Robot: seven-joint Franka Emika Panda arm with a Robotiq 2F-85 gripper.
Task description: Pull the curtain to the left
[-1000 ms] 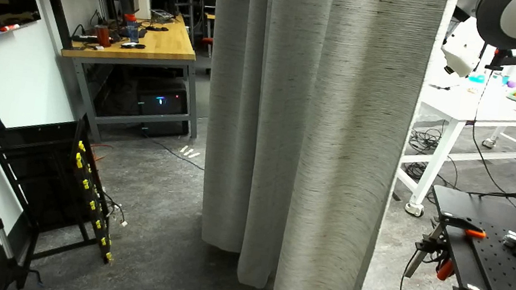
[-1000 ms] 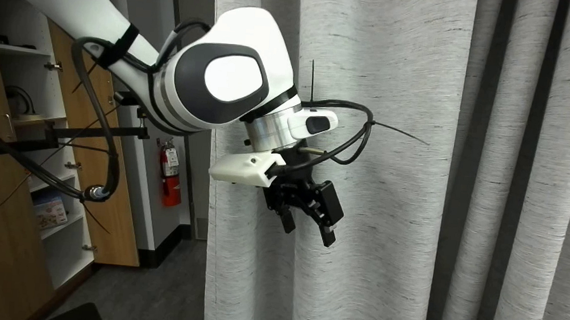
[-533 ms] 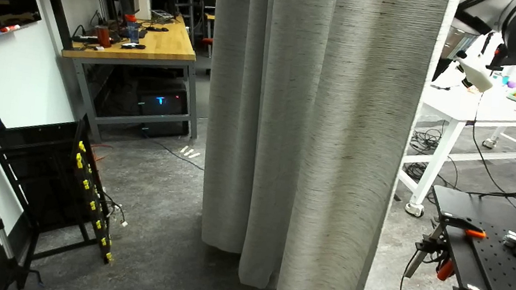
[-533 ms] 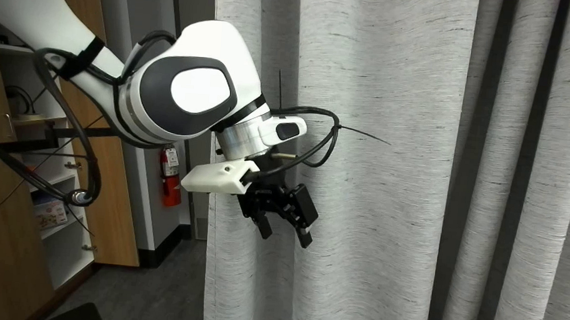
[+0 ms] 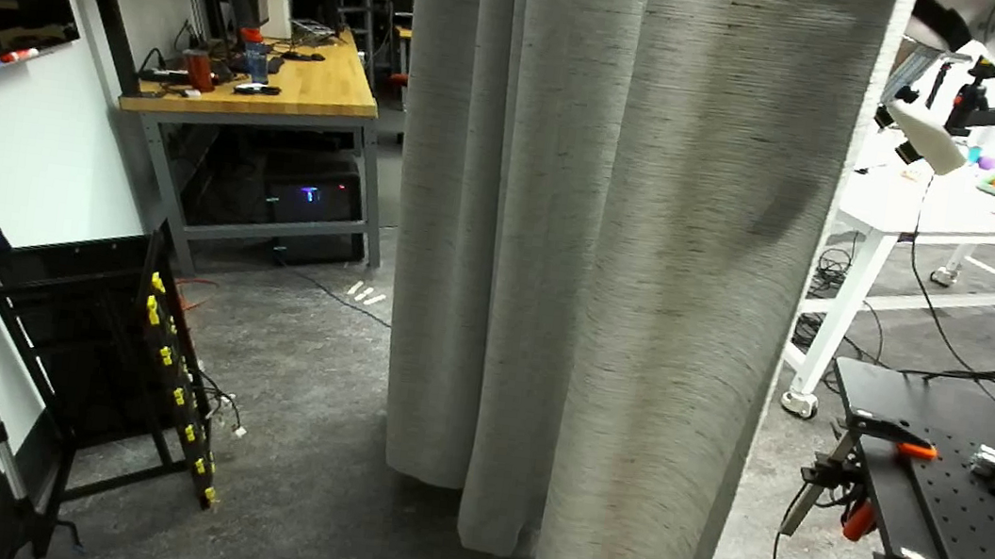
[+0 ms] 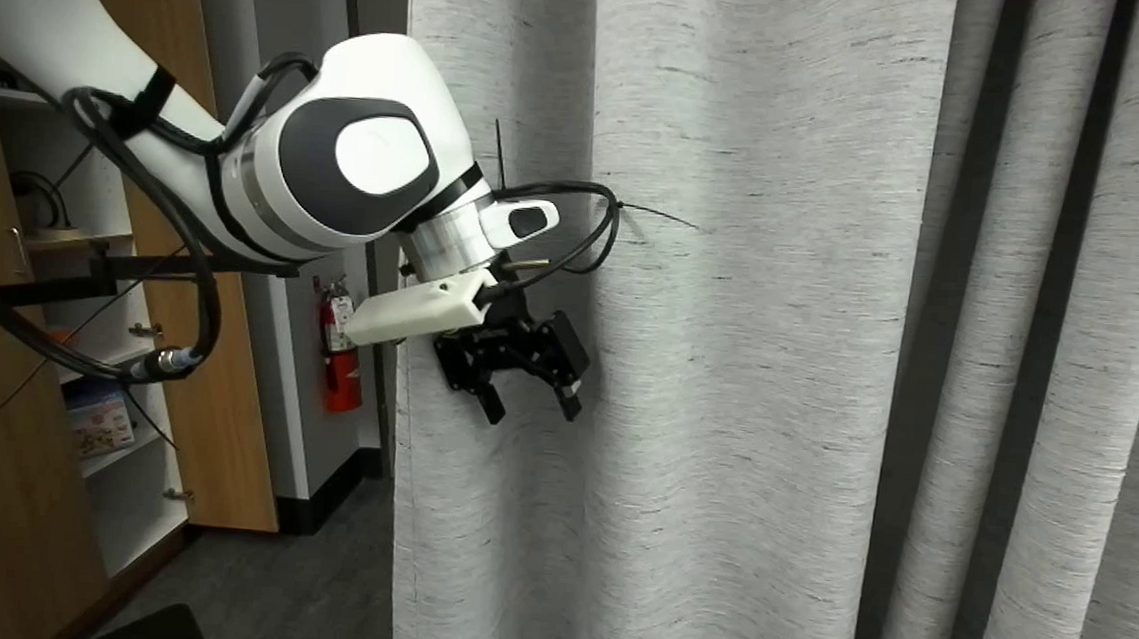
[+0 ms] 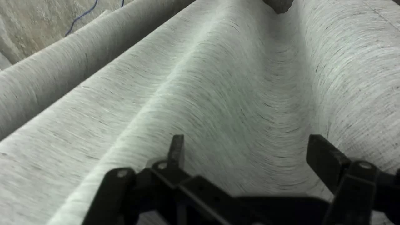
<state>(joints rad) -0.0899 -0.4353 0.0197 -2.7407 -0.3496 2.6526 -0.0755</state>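
Gray curtain [image 6: 756,373] in folds, left of center to right edge in an exterior view, with wide-spread claw [image 6: 532,409] before it near frame center, gripping nothing.

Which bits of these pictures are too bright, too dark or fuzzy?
In an exterior view, the white table is washed out, the space under the wooden desk is very dark, and the curtain is shaded at its upper right; in the wrist view, the gripper looks slightly out of focus.
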